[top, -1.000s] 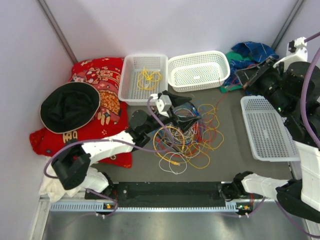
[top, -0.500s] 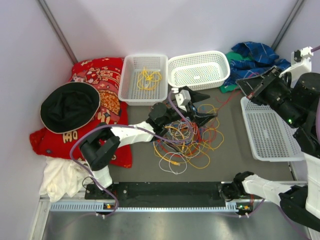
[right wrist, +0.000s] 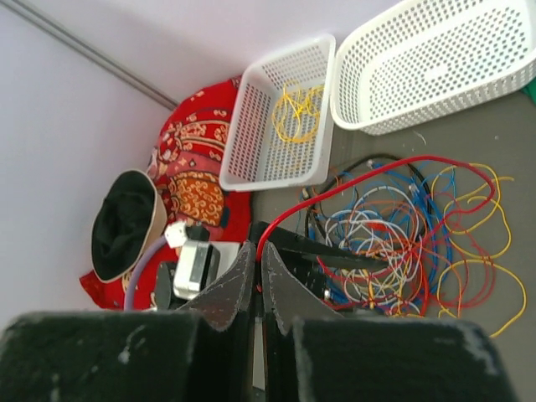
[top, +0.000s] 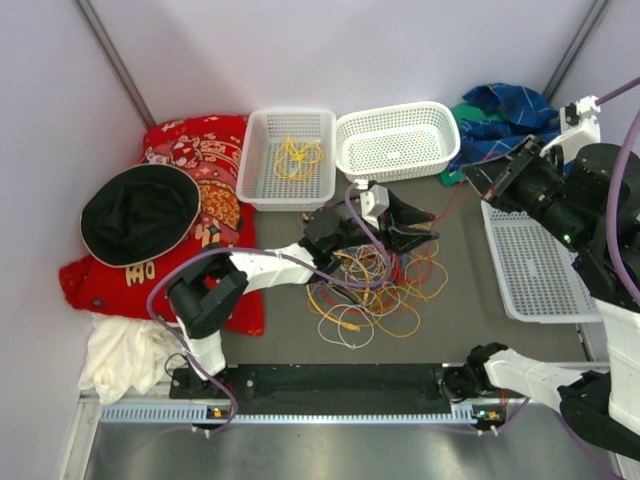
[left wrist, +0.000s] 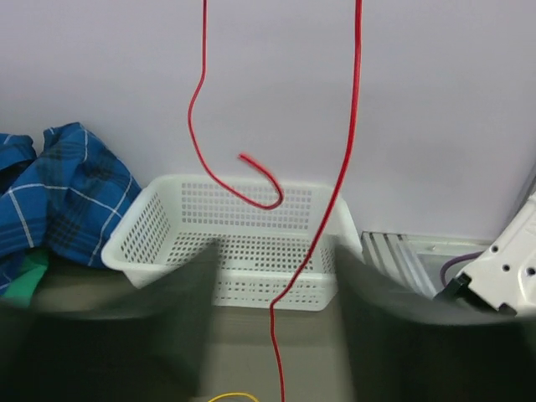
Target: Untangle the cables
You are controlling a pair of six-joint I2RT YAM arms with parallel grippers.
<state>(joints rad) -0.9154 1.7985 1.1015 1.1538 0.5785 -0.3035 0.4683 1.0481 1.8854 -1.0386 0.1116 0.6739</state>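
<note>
Plain pale walls (top: pixel 400 50) enclose the cell on three sides. A grey post (top: pixel 112 58) runs up each far corner. The surface (top: pixel 455 325) is dark grey, evenly lit. A slotted metal rail (top: pixel 300 412) borders its near edge.

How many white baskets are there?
3: a rectangular basket at the back holding a yellow cable, an oval basket beside it, a flat basket on the right.

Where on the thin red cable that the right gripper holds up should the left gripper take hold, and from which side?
Probably on the slack, gently curving stretch of the thin red cable below the right gripper, clear of the tangle. It runs nearly upright between the open jaws of the left gripper, so a level approach from the side should catch it alone.
</note>
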